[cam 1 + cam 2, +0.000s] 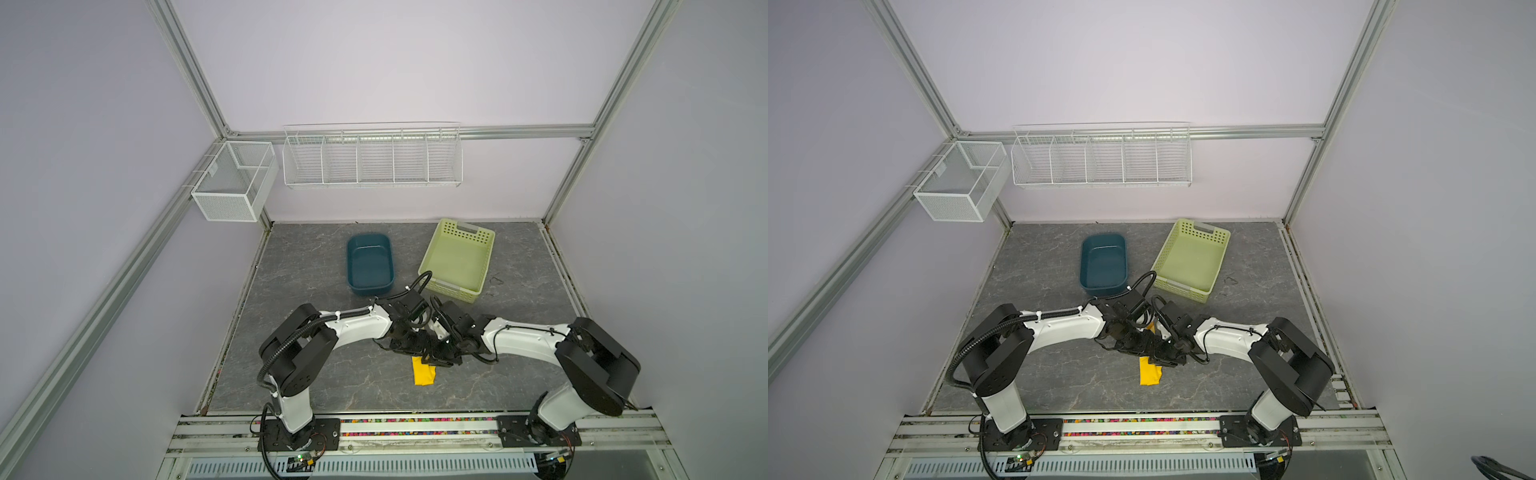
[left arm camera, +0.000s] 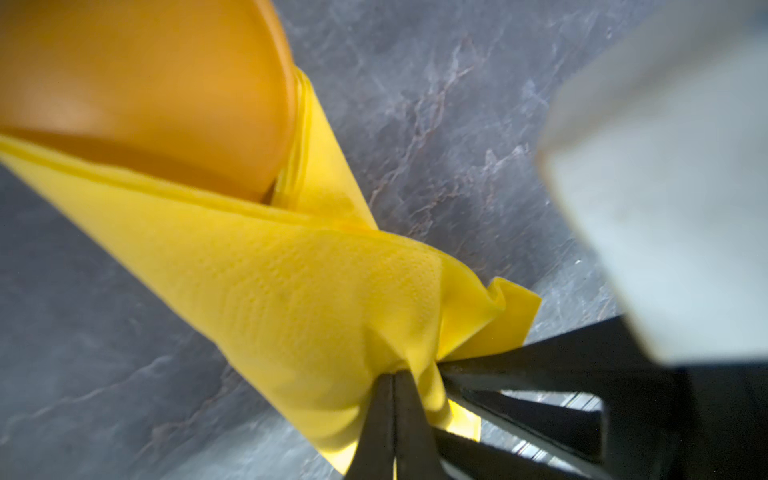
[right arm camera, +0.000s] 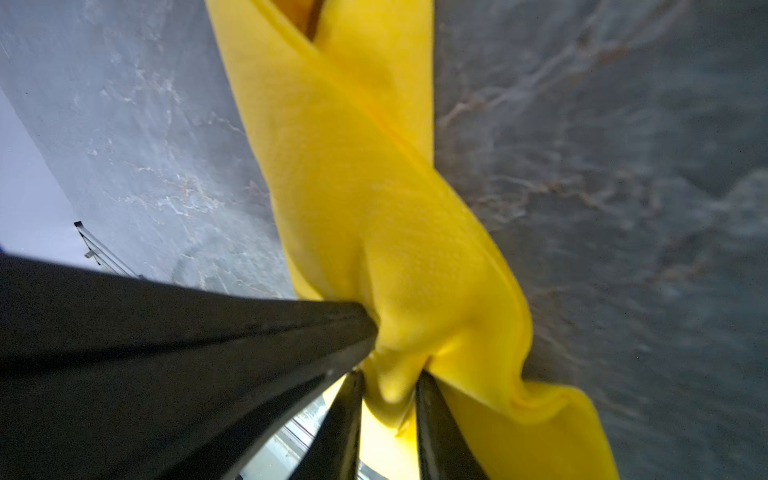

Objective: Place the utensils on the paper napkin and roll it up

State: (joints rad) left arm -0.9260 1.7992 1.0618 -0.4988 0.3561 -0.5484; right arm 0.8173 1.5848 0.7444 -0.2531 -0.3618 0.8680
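Left wrist view: state of the left gripper (image 2: 394, 380)?
— Pressed together, clamped on a twisted end of the paper napkin (image 2: 291, 291).
And the right gripper (image 3: 390, 378), from the right wrist view?
— Narrowly apart, yet clamped on a bunched fold of the same yellow paper, touching both fingers (image 3: 436, 424).
Whereabouts on the table (image 1: 311, 257), taking the back wall (image 1: 395, 83) as 12 o'clock?
— Near 6 o'clock, a shade toward 5; in both top views, seen poking out at the 6 o'clock side of the two grippers, wrapped into a loose roll, partly hidden beneath them. Both grippers tip to tip, just beside each other, at the 12 o'clock edge of the visible paper.
Anything wrapped inside?
— One orange utensil (image 2: 145, 104), rounded and blurred, tucked inside the roll's open end; impossible to tell which of the set.
Anything else?
— Only a dark blue tub (image 1: 370, 266) around 11 to 12 o'clock and a pale green perforated basket (image 1: 457, 259) around 1 o'clock, near each other, both well apart from the napkin (image 1: 424, 374).
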